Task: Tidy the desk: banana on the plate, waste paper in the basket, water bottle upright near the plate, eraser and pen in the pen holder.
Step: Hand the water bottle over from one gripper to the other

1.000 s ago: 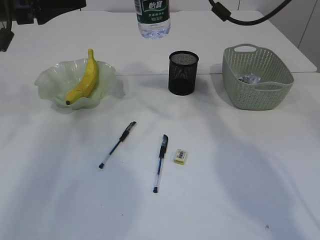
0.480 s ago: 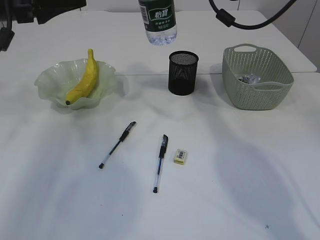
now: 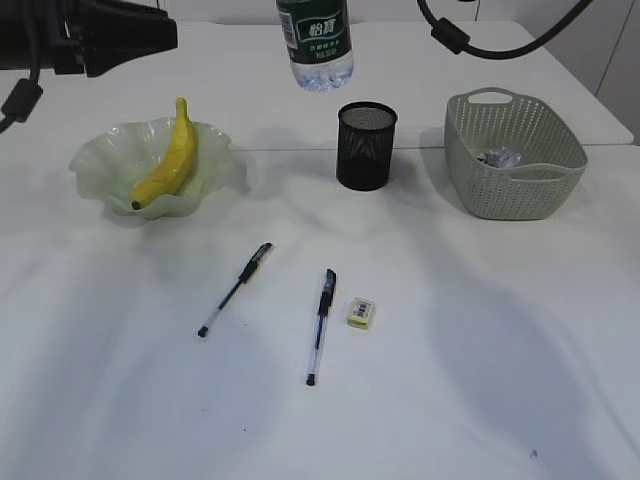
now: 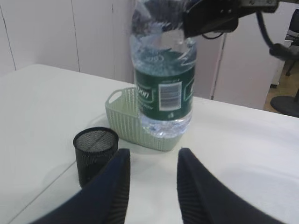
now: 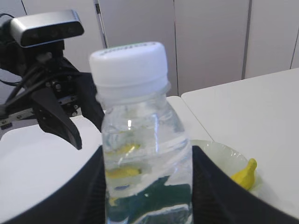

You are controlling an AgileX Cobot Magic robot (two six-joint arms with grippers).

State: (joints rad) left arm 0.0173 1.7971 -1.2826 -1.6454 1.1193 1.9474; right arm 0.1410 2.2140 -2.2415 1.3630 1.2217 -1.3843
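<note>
The water bottle (image 3: 316, 42) hangs upright in the air behind the pen holder (image 3: 366, 145), its base clear of the table (image 3: 480, 360), and the right gripper (image 5: 147, 186) is clamped on it: in the right wrist view the two dark fingers (image 5: 212, 186) press against either side of the clear body, just below the white cap (image 5: 129, 63). Seen from the left wrist, the same bottle floats above and just beyond the left gripper (image 4: 150, 182), whose two fingers stand apart with nothing between them; the bottle does not touch them. In the exterior view only the dark body of the left arm shows, far to the left of the pen holder and above the plate (image 3: 100, 165). The banana (image 3: 172, 158) already lies on that plate, left of the pen holder. The basket (image 3: 512, 155) sits to the right of the pen holder, with a crumpled waste paper (image 3: 498, 157) inside. In front of the pen holder, well apart from it, lie two pens, the left pen (image 3: 236, 288) angled and the right pen (image 3: 321, 324) nearly straight, with the eraser (image 3: 361, 312) just beside the right pen.
</note>
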